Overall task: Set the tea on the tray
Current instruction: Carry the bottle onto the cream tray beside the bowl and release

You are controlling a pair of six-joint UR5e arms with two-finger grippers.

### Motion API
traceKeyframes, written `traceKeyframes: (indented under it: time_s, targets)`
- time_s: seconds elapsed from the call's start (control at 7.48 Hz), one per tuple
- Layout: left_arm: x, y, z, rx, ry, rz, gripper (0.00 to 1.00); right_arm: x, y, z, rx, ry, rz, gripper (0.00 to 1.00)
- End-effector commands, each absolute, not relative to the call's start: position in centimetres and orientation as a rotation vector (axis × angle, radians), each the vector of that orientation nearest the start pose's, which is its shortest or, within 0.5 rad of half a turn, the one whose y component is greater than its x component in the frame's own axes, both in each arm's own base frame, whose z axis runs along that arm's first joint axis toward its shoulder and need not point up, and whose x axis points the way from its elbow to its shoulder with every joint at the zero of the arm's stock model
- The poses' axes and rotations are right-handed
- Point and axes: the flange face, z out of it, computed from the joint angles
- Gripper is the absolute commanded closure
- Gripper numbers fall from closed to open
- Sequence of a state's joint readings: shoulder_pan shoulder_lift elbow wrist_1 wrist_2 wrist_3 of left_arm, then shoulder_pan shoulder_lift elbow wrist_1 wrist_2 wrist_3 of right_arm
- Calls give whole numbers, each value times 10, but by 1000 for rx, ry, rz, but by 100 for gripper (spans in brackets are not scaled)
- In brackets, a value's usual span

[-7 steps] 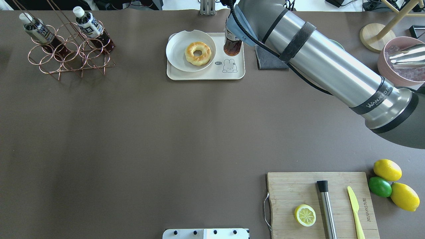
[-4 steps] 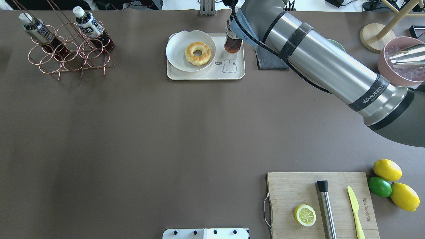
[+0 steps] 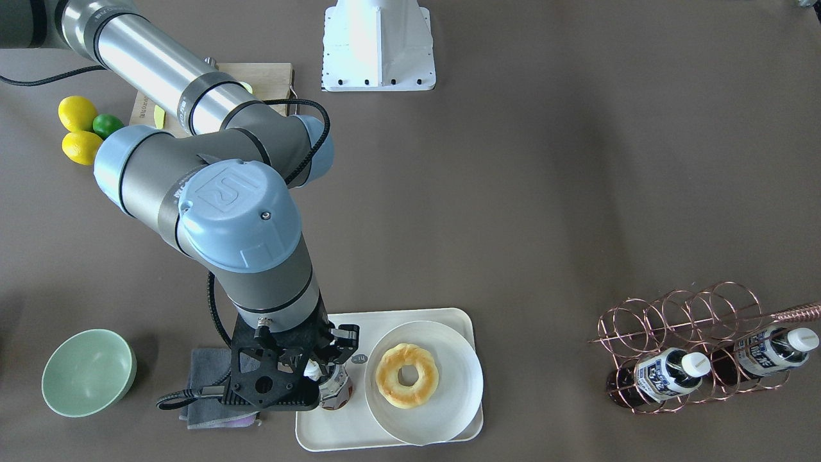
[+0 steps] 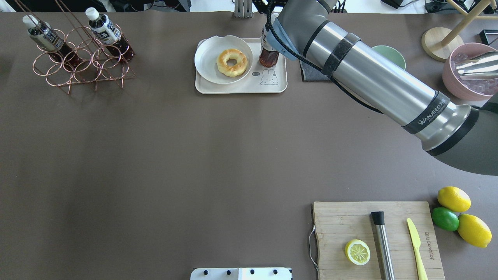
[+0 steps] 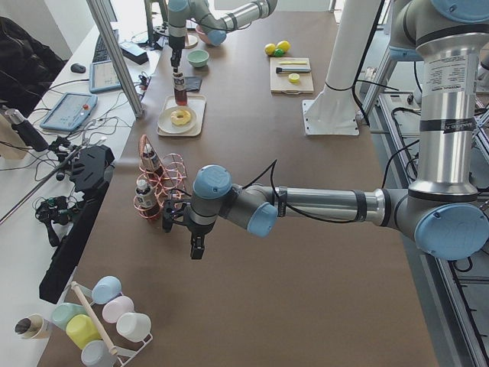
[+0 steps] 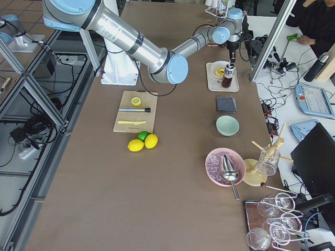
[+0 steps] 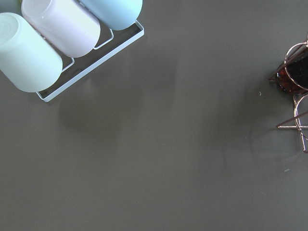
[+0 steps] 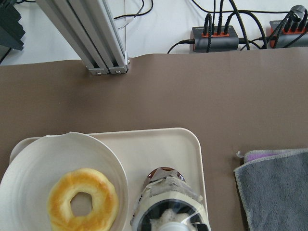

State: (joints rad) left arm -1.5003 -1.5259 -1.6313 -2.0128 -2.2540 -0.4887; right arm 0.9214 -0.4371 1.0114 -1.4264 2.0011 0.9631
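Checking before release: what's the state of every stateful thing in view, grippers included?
small clear plastic tea bottle, white cap: upright, capped, on the tray, gripped at the neck.
cream rectangular plastic tray: flat, carrying the bottle.
right gripper: shut on the bottle.
left gripper: cannot tell, open or shut.
two look-alike bottles in copper wire rack: capped, standing upright.
yellow lemon half on wooden cutting board: cut face up.
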Motion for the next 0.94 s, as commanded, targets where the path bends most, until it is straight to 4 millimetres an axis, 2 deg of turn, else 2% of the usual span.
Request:
traceKeyframes:
  time_s: [0.0,0.27,0.67,0.8]
  targets:
    - [-35,-508,605,235,766,-238,3,-439,-727,125,192,-806,135,100]
    - [-35,-508,604,236,768,-237,3,-432,-728,125,183,-789,137,100]
    - [-34,-508,604,236,768,-238,3,-433,-729,140,179,-771,138,100]
    - [-33,-509,604,235,769,-237,3,-433,-730,142,175,-768,140,96]
